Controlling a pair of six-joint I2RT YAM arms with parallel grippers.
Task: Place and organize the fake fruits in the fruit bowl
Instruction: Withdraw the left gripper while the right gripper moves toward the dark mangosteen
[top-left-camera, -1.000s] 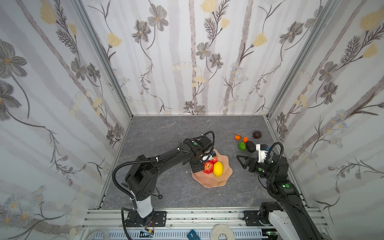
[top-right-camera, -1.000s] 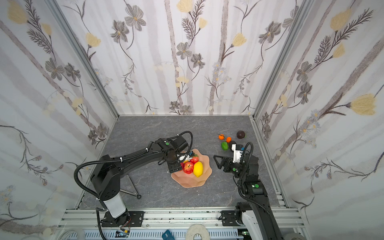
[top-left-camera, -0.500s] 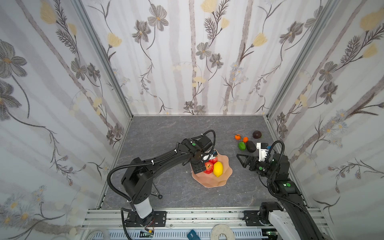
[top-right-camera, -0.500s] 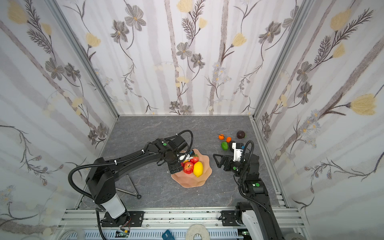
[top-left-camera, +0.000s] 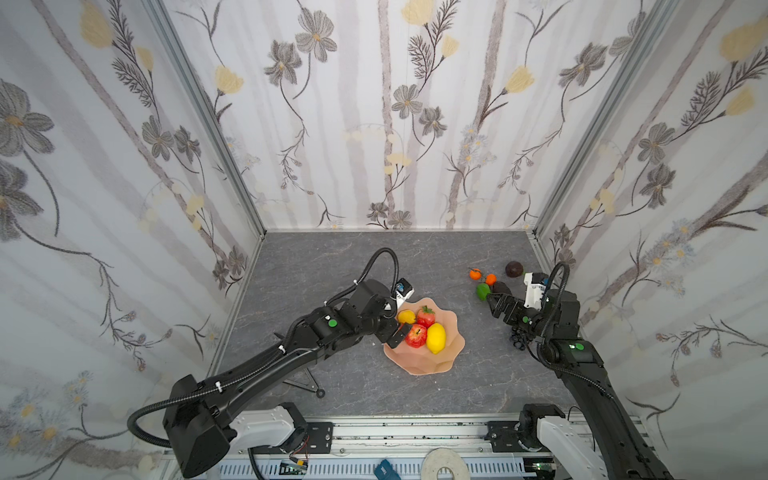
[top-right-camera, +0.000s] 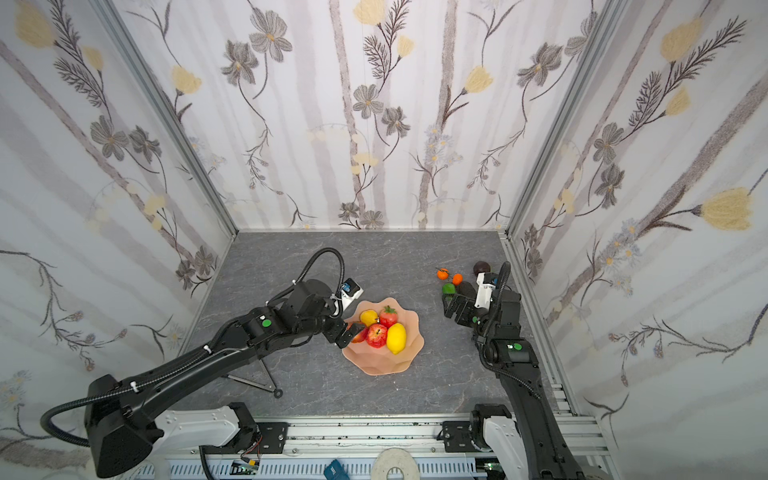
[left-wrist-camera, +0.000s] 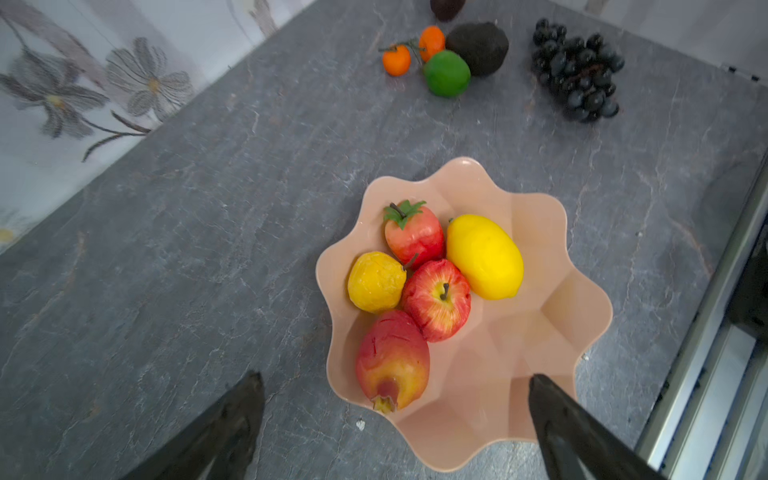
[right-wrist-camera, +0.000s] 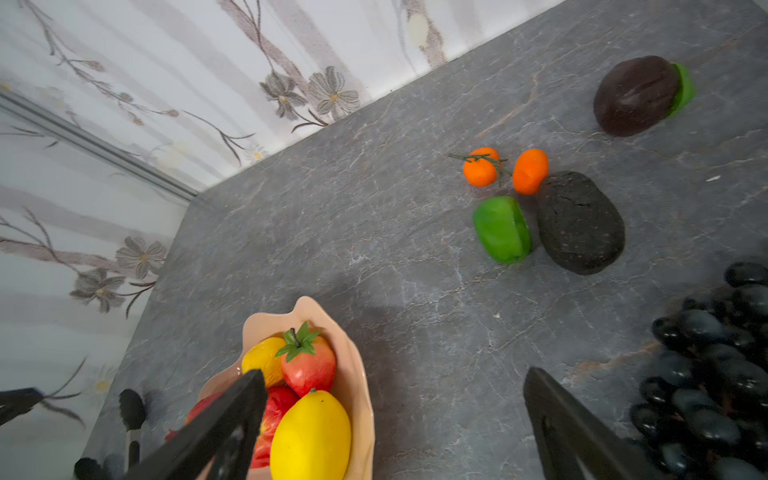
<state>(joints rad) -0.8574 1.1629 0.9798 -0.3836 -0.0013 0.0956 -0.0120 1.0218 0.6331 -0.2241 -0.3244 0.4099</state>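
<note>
The left fingers (left-wrist-camera: 232, 424) are standing wide open and are holding nothing. One is hanging over the bowl (left-wrist-camera: 582, 299) and one over the counter (left-wrist-camera: 166, 249) beside it, and a red-and-yellow fruit (left-wrist-camera: 392, 361) is lying just ahead of them, low against the bowl's wall. The right fingers (right-wrist-camera: 573, 428) are also spread wide and empty, hovering over the bare counter between the bowl and the fruits not yet collected. Inside the bowl the apple (left-wrist-camera: 436, 299), the strawberry (left-wrist-camera: 413, 237), the lemon (left-wrist-camera: 484, 257) and a small yellow fruit (left-wrist-camera: 376, 282) are crowding one side and touching each other.

I am judging that the left fingers are risking to catch the wavy rim. This could tip the shallow bowl, and then the round fruits could roll out. On the other side the lime (right-wrist-camera: 500, 230) is touching the black avocado (right-wrist-camera: 579, 222), and the two oranges (right-wrist-camera: 480, 166) are lying just beside them, so a grip on one is probably going to push its neighbours away. The grapes (right-wrist-camera: 715, 374) are lying just beside one right finger and could be knocked
</note>
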